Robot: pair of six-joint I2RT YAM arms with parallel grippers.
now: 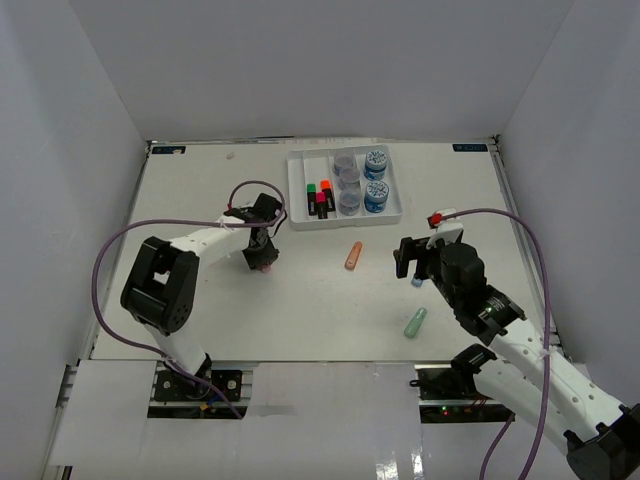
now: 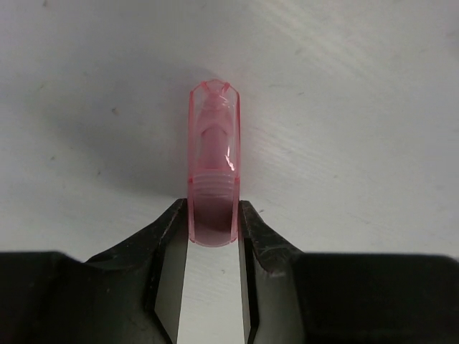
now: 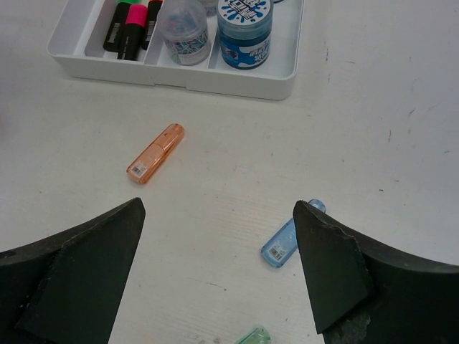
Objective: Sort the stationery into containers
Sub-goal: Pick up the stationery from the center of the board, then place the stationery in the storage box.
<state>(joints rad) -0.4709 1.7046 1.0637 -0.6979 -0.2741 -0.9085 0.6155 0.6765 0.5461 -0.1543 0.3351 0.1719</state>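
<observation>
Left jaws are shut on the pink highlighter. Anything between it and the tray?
Nothing visible. The stretch of table from the pink highlighter up to the tray shows no object on it. The orange highlighter lies off to the right of that line.

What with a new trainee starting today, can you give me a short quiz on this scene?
1. True or false: the left hand is shut on a pink highlighter.
2. How many highlighters lie unheld outside the white tray? A) one B) three C) six
3. Fill in: the jaws of the right hand stand ____.
Key: 1 true. 2 B: orange highlighter, blue highlighter, mint highlighter. 3 open, holding nothing.
</observation>
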